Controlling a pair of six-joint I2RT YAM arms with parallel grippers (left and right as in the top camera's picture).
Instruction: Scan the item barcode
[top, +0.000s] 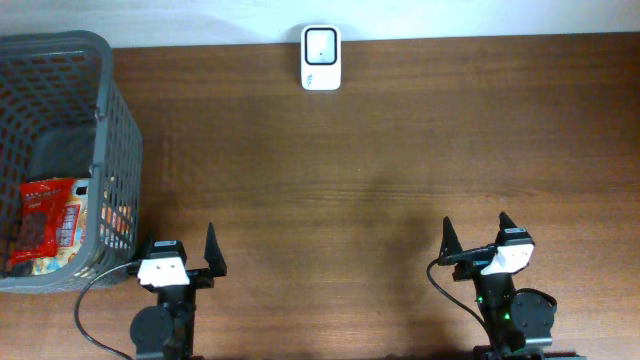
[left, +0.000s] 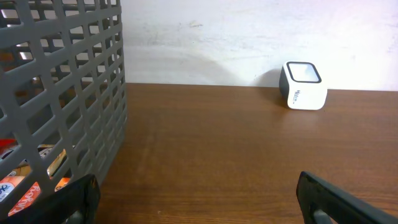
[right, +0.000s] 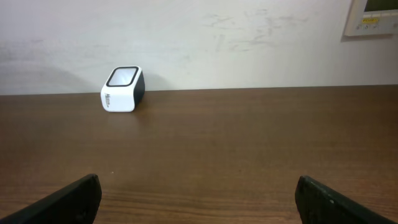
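A red snack packet (top: 52, 222), the item, lies in the grey mesh basket (top: 118, 140) at the left; its orange-red print shows through the mesh (left: 25, 186). The white barcode scanner (top: 321, 58) stands at the table's far edge, also visible as the scanner (left: 303, 86) and the scanner (right: 122, 89). My left gripper (top: 178, 248) sits open near the front edge, just right of the basket, with nothing between its fingers. My right gripper (top: 477, 235) is open and empty at the front right. Left gripper (left: 198, 202) and right gripper (right: 198, 202) show only bare wood between the jaws.
The basket wall (left: 68, 93) rises close on the left of my left gripper. A white wall runs behind the table, with a wall panel (right: 373, 15) at the upper right. Brown wooden tabletop (top: 380, 170) stretches between the grippers and the scanner.
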